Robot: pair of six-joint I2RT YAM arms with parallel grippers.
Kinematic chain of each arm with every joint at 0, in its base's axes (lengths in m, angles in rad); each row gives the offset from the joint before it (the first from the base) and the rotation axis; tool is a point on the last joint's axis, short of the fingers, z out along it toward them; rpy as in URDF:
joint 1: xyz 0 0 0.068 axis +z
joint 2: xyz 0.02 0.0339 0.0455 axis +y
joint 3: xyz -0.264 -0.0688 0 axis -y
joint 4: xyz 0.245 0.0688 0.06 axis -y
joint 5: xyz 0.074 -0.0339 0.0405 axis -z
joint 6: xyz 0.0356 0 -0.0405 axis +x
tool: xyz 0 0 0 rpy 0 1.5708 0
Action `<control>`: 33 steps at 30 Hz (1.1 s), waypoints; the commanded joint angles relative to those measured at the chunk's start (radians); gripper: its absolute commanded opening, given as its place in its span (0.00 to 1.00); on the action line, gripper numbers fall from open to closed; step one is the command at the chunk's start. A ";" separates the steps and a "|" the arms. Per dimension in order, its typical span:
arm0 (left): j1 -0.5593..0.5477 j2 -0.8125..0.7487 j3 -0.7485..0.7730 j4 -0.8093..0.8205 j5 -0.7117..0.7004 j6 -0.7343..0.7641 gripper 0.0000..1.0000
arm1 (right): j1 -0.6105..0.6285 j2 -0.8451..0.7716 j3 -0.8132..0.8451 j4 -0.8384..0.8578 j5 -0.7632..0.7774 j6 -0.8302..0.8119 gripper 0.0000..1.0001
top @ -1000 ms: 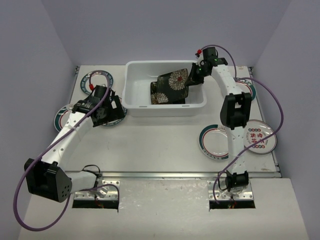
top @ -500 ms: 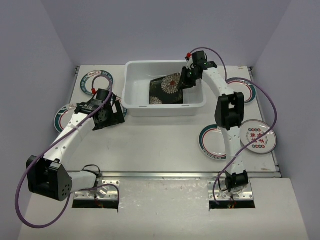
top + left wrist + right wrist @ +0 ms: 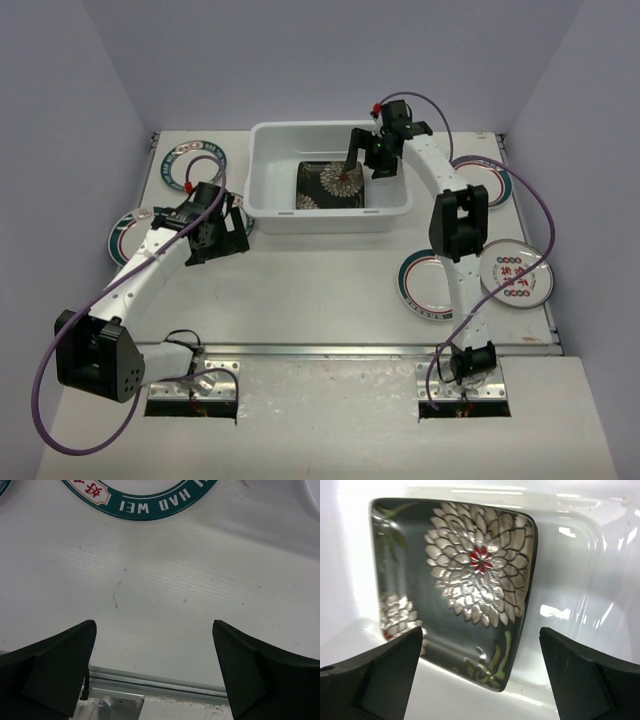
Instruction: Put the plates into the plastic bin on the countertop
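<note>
We are holding our right fingers [image 3: 375, 675] wide apart, empty, over the square black plate [image 3: 455, 585] lying flat in the plastic bin [image 3: 330, 218]; our left fingers [image 3: 50, 665], spread and empty too, are hovering near a round plate [image 3: 150, 505], probably to grasp it

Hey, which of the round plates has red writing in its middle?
The round plate in the countertop's near right corner. Red characters fill its centre; the teal-rimmed plate beside it and the other round ones show plain white centres.
</note>
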 commanded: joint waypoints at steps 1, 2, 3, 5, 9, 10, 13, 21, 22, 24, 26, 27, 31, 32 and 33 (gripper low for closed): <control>-0.010 -0.004 0.003 0.023 0.010 0.006 1.00 | 0.006 -0.195 0.099 0.049 0.042 0.005 0.99; -0.010 0.000 0.005 0.026 0.016 0.007 1.00 | 0.006 -0.221 0.099 0.050 0.052 0.003 0.99; -0.011 0.003 0.008 0.030 0.022 0.009 1.00 | 0.005 -0.259 0.096 0.050 0.059 0.002 0.99; -0.011 0.009 0.011 0.041 0.037 0.012 1.00 | 0.005 -0.317 0.085 0.044 0.076 -0.001 0.99; -0.033 0.041 0.013 0.109 0.134 0.015 1.00 | 0.002 -0.475 -0.032 0.033 0.072 -0.005 0.99; -0.071 0.065 0.019 0.149 0.159 -0.004 1.00 | -0.002 -0.532 -0.124 0.042 0.080 -0.003 0.99; -0.169 0.159 0.037 0.236 0.262 -0.074 1.00 | -0.023 -0.712 -0.344 0.055 0.093 0.022 0.99; -0.391 0.363 0.112 0.532 0.347 -0.290 1.00 | -0.033 -1.160 -0.917 0.077 0.092 0.200 0.99; -0.417 0.382 0.112 0.575 0.359 -0.336 1.00 | -0.033 -1.208 -0.971 0.074 0.096 0.210 0.99; -0.448 0.439 0.103 0.688 0.378 -0.399 1.00 | -0.033 -1.320 -1.085 0.061 0.103 0.226 0.99; -0.487 0.494 0.093 0.806 0.409 -0.470 1.00 | -0.033 -1.411 -1.150 0.040 0.128 0.231 0.99; -0.504 0.539 0.095 0.847 0.418 -0.496 1.00 | -0.033 -1.446 -1.171 0.031 0.143 0.234 0.99; -0.589 0.680 0.163 0.962 0.436 -0.573 1.00 | -0.033 -1.541 -1.192 -0.003 0.173 0.231 0.99; -0.606 0.710 0.182 0.965 0.434 -0.576 1.00 | -0.033 -1.553 -1.186 -0.018 0.172 0.231 0.99; -0.629 0.750 0.209 0.982 0.424 -0.579 1.00 | -0.033 -1.568 -1.182 -0.040 0.166 0.230 0.99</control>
